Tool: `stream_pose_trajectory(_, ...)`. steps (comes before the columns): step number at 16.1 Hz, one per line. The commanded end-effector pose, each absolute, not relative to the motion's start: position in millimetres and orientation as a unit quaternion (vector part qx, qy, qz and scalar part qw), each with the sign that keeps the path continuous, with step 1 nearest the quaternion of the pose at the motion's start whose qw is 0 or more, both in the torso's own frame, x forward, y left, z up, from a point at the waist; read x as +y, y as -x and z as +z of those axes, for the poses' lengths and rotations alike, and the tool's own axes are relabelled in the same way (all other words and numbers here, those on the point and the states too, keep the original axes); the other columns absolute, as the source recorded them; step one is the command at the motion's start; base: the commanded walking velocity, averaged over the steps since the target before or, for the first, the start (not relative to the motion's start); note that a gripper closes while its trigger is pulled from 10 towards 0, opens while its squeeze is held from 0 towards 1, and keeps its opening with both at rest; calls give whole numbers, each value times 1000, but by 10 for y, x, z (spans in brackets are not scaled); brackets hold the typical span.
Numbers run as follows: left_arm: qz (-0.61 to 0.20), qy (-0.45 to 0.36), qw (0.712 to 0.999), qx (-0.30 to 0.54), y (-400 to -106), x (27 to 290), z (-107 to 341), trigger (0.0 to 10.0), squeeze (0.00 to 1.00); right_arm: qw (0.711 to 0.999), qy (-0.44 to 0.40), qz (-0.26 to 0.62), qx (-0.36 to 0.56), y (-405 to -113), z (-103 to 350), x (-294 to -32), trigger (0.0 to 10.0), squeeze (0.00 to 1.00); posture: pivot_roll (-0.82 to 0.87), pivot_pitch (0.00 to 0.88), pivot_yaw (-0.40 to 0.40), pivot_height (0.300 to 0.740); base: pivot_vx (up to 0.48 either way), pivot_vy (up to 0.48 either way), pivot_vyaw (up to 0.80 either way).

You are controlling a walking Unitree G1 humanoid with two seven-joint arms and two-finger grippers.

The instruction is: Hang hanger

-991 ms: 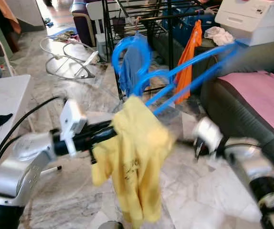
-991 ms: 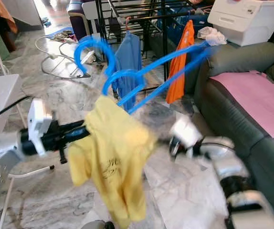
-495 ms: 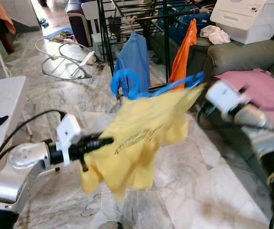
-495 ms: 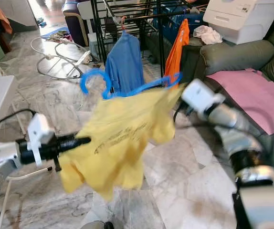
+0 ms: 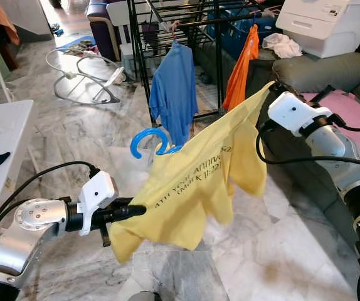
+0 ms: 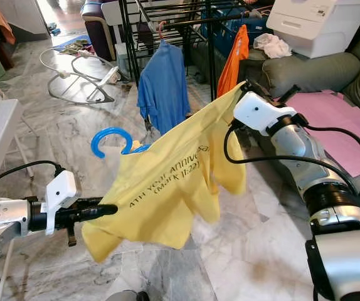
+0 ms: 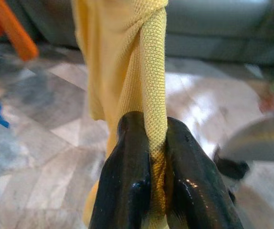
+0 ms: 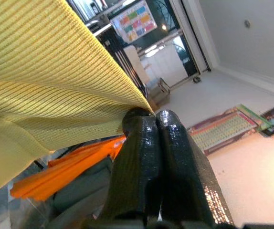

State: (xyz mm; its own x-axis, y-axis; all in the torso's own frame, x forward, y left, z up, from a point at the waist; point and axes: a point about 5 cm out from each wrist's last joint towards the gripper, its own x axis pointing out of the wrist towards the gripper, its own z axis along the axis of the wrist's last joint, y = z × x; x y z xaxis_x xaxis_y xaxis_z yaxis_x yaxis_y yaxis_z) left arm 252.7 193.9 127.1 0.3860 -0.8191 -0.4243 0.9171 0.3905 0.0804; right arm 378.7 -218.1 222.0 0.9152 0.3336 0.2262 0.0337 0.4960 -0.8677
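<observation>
Shirt between both clamped end effectors

A bright blue plastic hanger sits inside a yellow mesh-knit T-shirt with dark lettering printed across its front. Only the hanger's curved hook and a short piece of its neck show, poking up out of the shirt's collar toward the blue and orange clothes behind it. The shirt is stretched out in mid-air on a slant, high on the robot's right and low on its left. Its upper corner is pulled to a taut point, its lower edge bunched into a rolled fold, and the loose hem sags between them above the marble floor.
</observation>
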Motion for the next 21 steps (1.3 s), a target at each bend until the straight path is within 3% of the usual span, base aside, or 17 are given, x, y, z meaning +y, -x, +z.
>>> stream_pose_trajectory(1, -535, -175, 799, 212, -2460, 2048, 1141, 0, 0, 849, 485, 37, -208, -3801, 2477, -2355, 0, 0, -8, 24, 30, 740, 0, 0, 0)
stream_pose_trajectory(3, -484, -207, 825, 203, -2576, 2149, 1130, 0, 0, 851, 486, 42, -195, -3799, 2419, -2385, 0, 0, -11, 27, 30, 740, 0, 0, 0)
stream_pose_trajectory(5, -385, -212, 885, 154, -2825, 2234, 1226, 0, 0, 855, 483, 23, -185, -3794, 2351, -2437, 0, 0, -11, 27, 30, 740, 0, 0, 0)
stream_pose_trajectory(7, -326, -195, 921, 92, -2947, 2231, 1328, 0, 0, 850, 493, 2, -183, -3790, 2289, -2463, 0, 0, -6, 28, 31, 740, 0, 0, 0)
stream_pose_trajectory(10, -292, -143, 944, 55, -3003, 2203, 1347, 0, 0, 846, 500, -18, -184, -3798, 2295, -2489, 0, 0, -7, 32, 33, 740, 0, 0, 0)
stream_pose_trajectory(13, -369, -106, 922, 46, -2897, 2075, 1332, 0, 0, 842, 505, -20, -189, -3806, 2311, -2486, 0, 0, -7, 32, 33, 740, 0, 0, 0)
stream_pose_trajectory(17, -490, -54, 866, 87, -2674, 2060, 1337, 0, 0, 830, 518, -28, -205, -3828, 2456, -2503, 0, 0, -8, 35, 34, 740, 0, 0, 0)
stream_pose_trajectory(21, -595, -14, 786, 166, -2398, 2003, 1281, 0, 0, 813, 537, -4, -224, -3855, 2551, -2416, 0, 0, -11, 36, 34, 740, 0, 0, 0)
